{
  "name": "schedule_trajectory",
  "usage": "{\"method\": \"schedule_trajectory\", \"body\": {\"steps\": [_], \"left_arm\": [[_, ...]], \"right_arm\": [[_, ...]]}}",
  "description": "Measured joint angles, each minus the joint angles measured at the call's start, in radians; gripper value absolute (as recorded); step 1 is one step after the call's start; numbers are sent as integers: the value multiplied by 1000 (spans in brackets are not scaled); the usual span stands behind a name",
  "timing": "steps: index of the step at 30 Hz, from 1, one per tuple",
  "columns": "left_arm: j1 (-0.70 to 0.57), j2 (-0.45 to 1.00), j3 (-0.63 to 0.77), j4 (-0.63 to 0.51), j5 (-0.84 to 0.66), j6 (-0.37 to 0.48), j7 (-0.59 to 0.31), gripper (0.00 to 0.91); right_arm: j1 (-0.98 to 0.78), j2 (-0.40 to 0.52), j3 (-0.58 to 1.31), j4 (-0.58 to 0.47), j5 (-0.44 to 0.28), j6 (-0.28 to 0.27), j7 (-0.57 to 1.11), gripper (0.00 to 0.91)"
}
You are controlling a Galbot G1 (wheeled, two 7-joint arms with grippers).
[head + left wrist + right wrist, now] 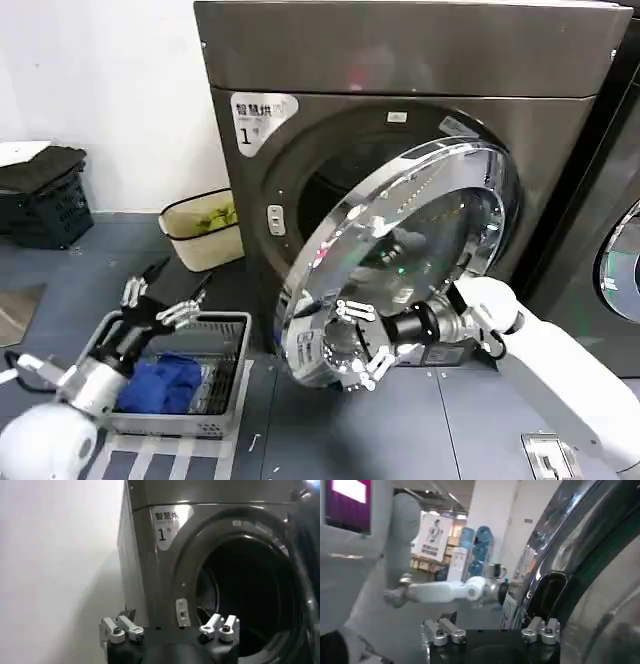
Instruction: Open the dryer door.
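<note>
two grippers are up, both with jaws spread and nothing between them. the right gripper [362, 345] sits at the lower edge of the dryer door [405, 255], its fingers [352, 309] splayed against the chrome rim; whether they actually touch the metal cannot be told from the head view. in the right wrist view that gripper [490, 631] has the door's shiny rim [555, 555] curving just beside one fingertip pair, with the gap between the jaws bare (the rim mirrors the room and a white arm).

the door stands partly swung out from the dryer [400, 60], its latch side well clear of the dark drum opening [330, 185], which lies beyond the right jaws and toward the left arm's side.

the left gripper [165, 300] hangs well apart from the door, above a grey basket [225, 395] holding blue cloth [165, 385]. in the left wrist view its open jaws [170, 630] face the dryer's front, the drum opening [245, 585] ahead of them and a small latch plate [182, 612] just beyond the gap.
</note>
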Motion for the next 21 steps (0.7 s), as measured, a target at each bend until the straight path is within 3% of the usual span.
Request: {"method": "schedule_trajectory", "body": {"steps": [12, 21], "left_arm": [[-195, 40, 208, 125, -2, 3, 38, 907], [-359, 10, 367, 214, -26, 3, 63, 907]], "right_arm": [[-84, -52, 102, 27, -7, -6, -41, 907], [-259, -122, 274, 75, -2, -5, -61, 907]]}}
